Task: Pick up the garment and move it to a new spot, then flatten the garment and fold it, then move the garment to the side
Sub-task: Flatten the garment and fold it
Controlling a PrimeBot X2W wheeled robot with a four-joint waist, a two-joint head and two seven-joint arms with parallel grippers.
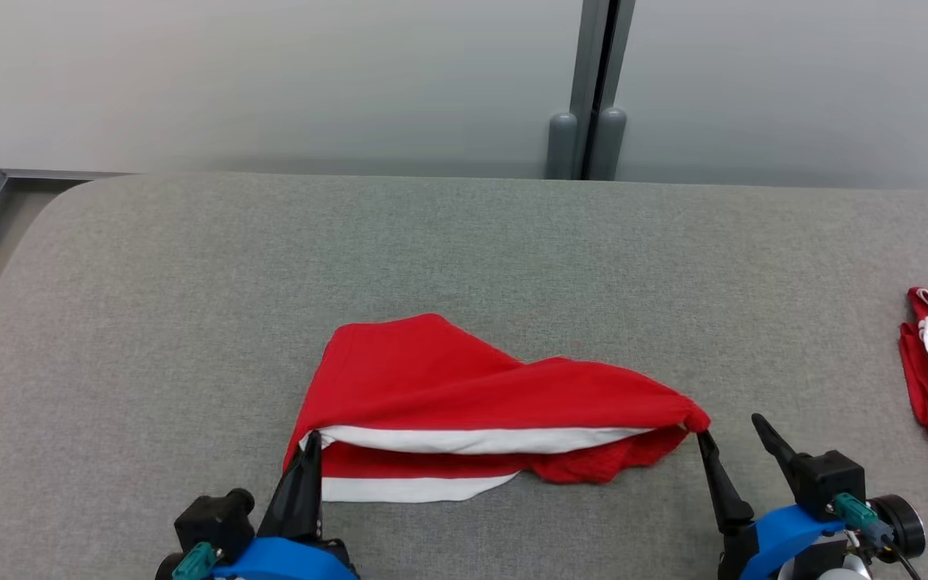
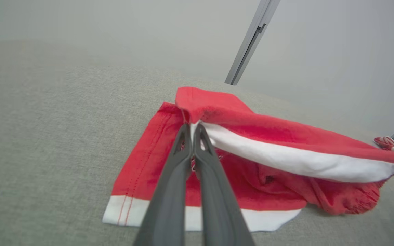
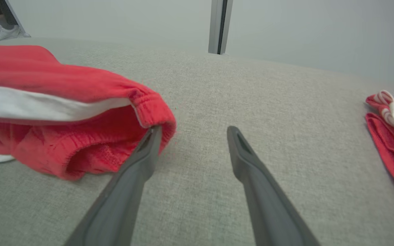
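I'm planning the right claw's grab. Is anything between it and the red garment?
Nothing visible. The open right claw sits beside the red garment, one fingertip at its waistband end, with bare table around. A second red garment lies well off to the right.

No writing, label, brand mark or number can be read on the red garment with white bands (image 1: 448, 379), nor on the grey cloth-covered tabletop (image 1: 190, 282).

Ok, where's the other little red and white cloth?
In the head view the small red cloth lies at the far right edge of the table, apart from the garment and beyond the open right claw.
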